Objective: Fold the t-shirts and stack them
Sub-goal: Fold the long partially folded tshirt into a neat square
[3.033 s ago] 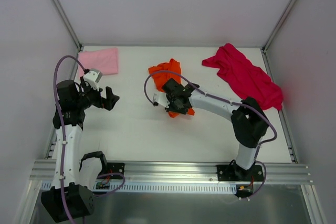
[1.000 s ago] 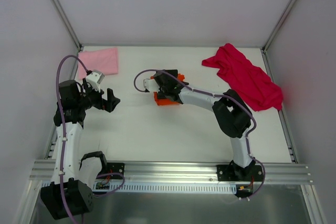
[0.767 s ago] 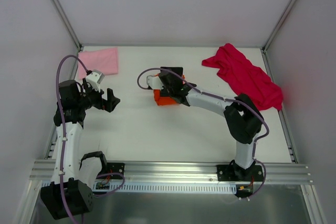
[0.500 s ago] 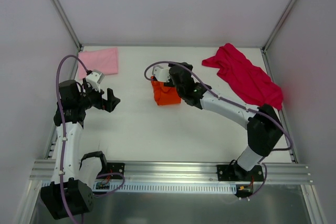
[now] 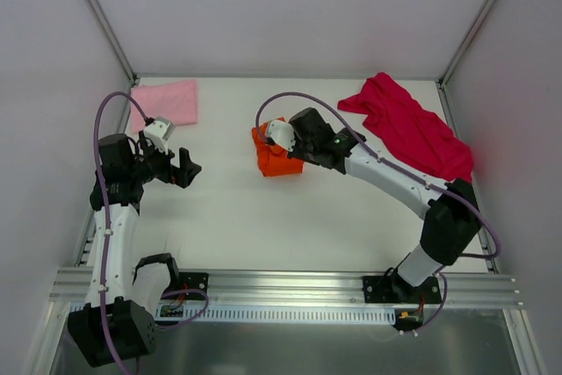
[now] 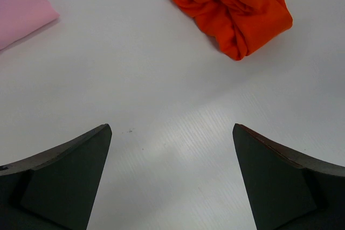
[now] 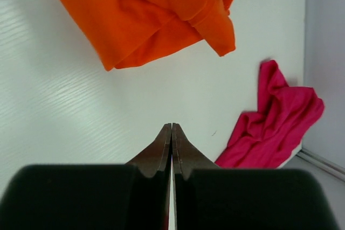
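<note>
The orange t-shirt (image 5: 274,161) lies bunched in a compact heap at the table's middle; it also shows in the left wrist view (image 6: 234,6) and the right wrist view (image 7: 145,9). My right gripper (image 5: 306,148) hovers just right of the heap, shut and empty (image 7: 172,126), clear of the cloth. The magenta t-shirt (image 5: 413,129) lies crumpled at the far right (image 7: 275,122). The pink t-shirt (image 5: 167,100) lies folded flat at the far left corner (image 6: 21,4). My left gripper (image 5: 186,167) is open and empty (image 6: 171,129) over bare table, left of the orange heap.
White walls with aluminium corner posts (image 5: 101,15) enclose the table on three sides. A metal rail (image 5: 281,283) runs along the near edge by the arm bases. Bare white table (image 5: 263,226) lies between the shirts and the rail.
My right gripper dragged the orange t-shirt up and left, bunching it into a tighter heap, then let go and drew back to the right. The left arm stayed still.
</note>
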Motion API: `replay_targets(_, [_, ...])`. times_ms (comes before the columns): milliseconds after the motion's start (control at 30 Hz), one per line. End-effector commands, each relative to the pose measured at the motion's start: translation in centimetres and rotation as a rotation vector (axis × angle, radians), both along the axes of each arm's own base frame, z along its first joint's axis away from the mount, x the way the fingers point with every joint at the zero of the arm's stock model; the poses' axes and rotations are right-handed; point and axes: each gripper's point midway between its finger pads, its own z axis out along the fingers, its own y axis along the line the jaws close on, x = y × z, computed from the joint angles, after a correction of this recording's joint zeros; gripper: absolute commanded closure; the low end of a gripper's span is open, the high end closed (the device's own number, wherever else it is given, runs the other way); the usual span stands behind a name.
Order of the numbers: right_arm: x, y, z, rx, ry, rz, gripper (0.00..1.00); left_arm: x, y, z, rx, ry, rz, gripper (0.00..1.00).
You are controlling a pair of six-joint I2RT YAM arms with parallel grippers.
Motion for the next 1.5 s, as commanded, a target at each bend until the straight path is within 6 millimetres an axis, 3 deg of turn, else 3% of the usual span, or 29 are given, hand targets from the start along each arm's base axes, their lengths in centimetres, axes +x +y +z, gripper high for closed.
replay_targets(0, [-0.8,1.1,-1.2,0.040,0.174,0.002,0.99,0.1,-0.1,0.2,0.006,-0.031,-0.032,0.01])
replay_targets(33, [-0.1,1.9,-0.3,0.073,0.187,0.009,0.99,0.0,-0.1,0.0,0.010,-0.028,-0.032,0.01])
replay_targets(67, [-0.2,1.4,-1.8,0.037,0.225,-0.004,0.99,0.0,-0.1,0.0,0.013,-0.029,-0.030,0.01])
replay_targets(200, [2.1,3.0,-2.5,0.043,0.290,0.011,0.99,-0.2,0.3,-0.6,0.038,-0.013,-0.020,0.01])
replay_targets(267, [2.7,3.5,-4.4,0.030,0.352,0.022,0.99,-0.3,0.6,-0.9,0.048,-0.009,-0.005,0.01])
replay_targets(300, [3.6,4.0,-3.5,0.040,0.349,0.024,0.99,-0.3,0.6,-1.1,0.052,-0.005,-0.001,0.01])
replay_targets(333, [4.0,4.4,-4.8,0.032,0.373,0.031,0.99,-0.3,0.8,-1.2,0.054,0.003,0.008,0.01])
replay_targets(400, [5.2,4.8,-4.0,0.058,0.368,0.036,0.99,-0.3,1.0,-1.3,0.061,0.012,0.016,0.01])
replay_targets(467, [6.0,5.0,-4.8,0.064,0.391,0.039,0.99,-0.1,1.3,-1.5,0.072,0.019,0.030,0.01])
replay_targets(767, [12.1,5.5,-5.2,0.102,0.314,0.025,0.99,0.4,1.9,-1.6,0.086,0.030,0.060,0.01])
replay_targets(967, [14.9,5.6,-5.1,0.117,0.257,0.036,0.99,0.8,2.0,-1.9,0.080,0.044,0.062,0.01])
replay_targets(1100, [16.2,6.0,-6.5,0.087,0.227,0.072,0.99,0.9,2.3,-2.2,0.088,0.050,0.071,0.01])
replay_targets(1200, [16.7,7.0,-6.2,0.071,0.176,0.141,0.99,0.9,2.3,-2.4,0.090,0.058,0.074,0.01])
replay_targets(1367, [16.2,9.0,-2.9,0.112,0.110,0.201,0.99,0.8,2.2,-2.7,0.085,0.048,0.072,0.01])
replay_targets(1467, [16.0,8.9,-1.7,0.076,0.044,0.201,0.99,0.9,2.0,-3.1,0.071,0.063,0.062,0.01])
